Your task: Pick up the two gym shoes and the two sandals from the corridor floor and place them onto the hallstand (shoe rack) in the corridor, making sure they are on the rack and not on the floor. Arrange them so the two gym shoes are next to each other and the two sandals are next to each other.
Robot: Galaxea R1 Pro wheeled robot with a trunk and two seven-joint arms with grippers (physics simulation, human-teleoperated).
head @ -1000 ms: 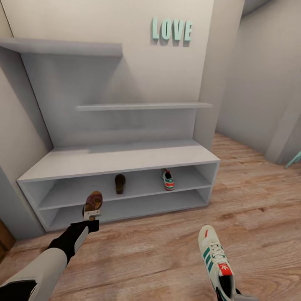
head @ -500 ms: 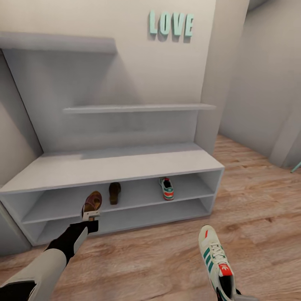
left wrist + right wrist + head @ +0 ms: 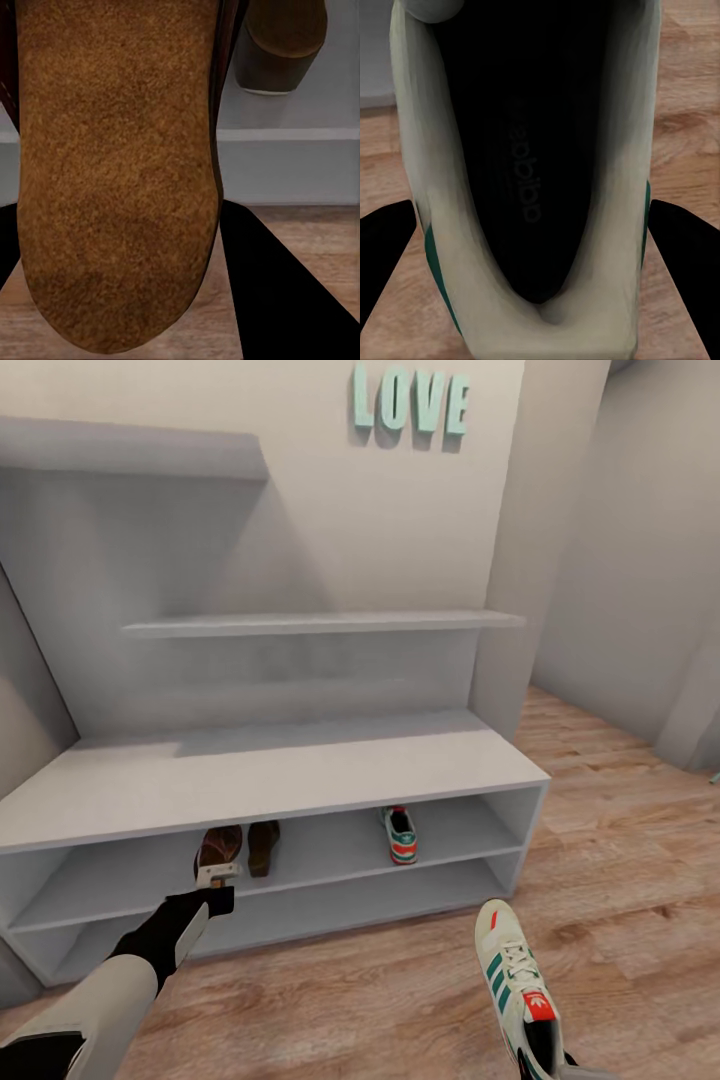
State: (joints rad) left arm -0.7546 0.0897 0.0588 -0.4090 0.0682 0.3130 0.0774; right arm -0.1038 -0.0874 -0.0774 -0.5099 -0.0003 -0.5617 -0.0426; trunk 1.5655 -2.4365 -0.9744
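Now, at left, the left end effector [image 3: 218,878] grips a sandal [image 3: 221,849] by its heel at the rack's [image 3: 300,765] upper shelf, beside the other sandal [image 3: 263,846]. Flat and stiff, it probably handles lightly. Farther right a sneaker [image 3: 401,834] sits shelved. The right end effector [image 3: 545,1068] holds the second sneaker [image 3: 512,975], soft-walled, by its heel collar.

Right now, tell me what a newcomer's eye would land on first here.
The teal LOVE letters high on the wall above the grey hallstand. Then the shoes in the robot's grasp: the left end effector holds a brown sandal at the upper shelf beside its twin, and the right end effector holds a teal-striped gym shoe over the wood floor.
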